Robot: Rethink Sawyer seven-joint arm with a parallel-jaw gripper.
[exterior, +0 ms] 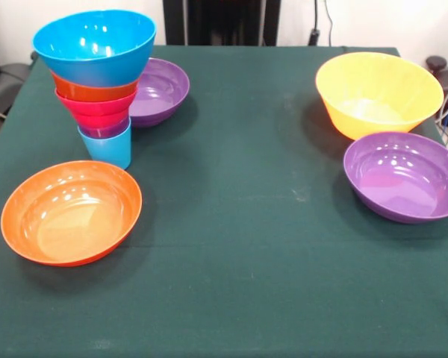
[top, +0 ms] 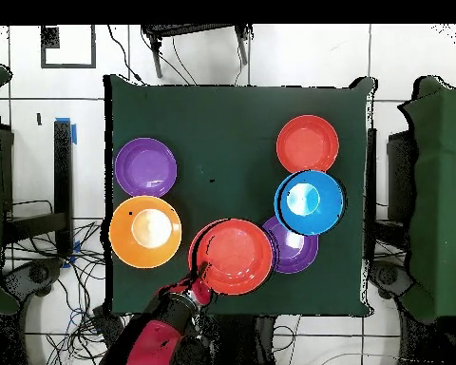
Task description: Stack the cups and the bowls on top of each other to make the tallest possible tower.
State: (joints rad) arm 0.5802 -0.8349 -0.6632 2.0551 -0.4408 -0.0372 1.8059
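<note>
Overhead only, end effector point(top: 202, 273) grasping an orange-red bowl point(top: 237, 256) beside the tower point(top: 310, 201).

1. The tower point(exterior: 97, 82) stands upright in the front view's upper left: light blue cup point(exterior: 107, 148) lowest, then purple, pink and orange layers, blue bowl point(exterior: 95, 45) topmost.
2. Loose bowls: purple point(exterior: 160, 91) just behind the tower, orange-red point(exterior: 71, 212) lower left, yellow-orange point(exterior: 378, 92) upper right, purple point(exterior: 404, 176) below it.
3. Overhead, another orange-red bowl point(top: 237, 256) is held at lower centre.
</note>
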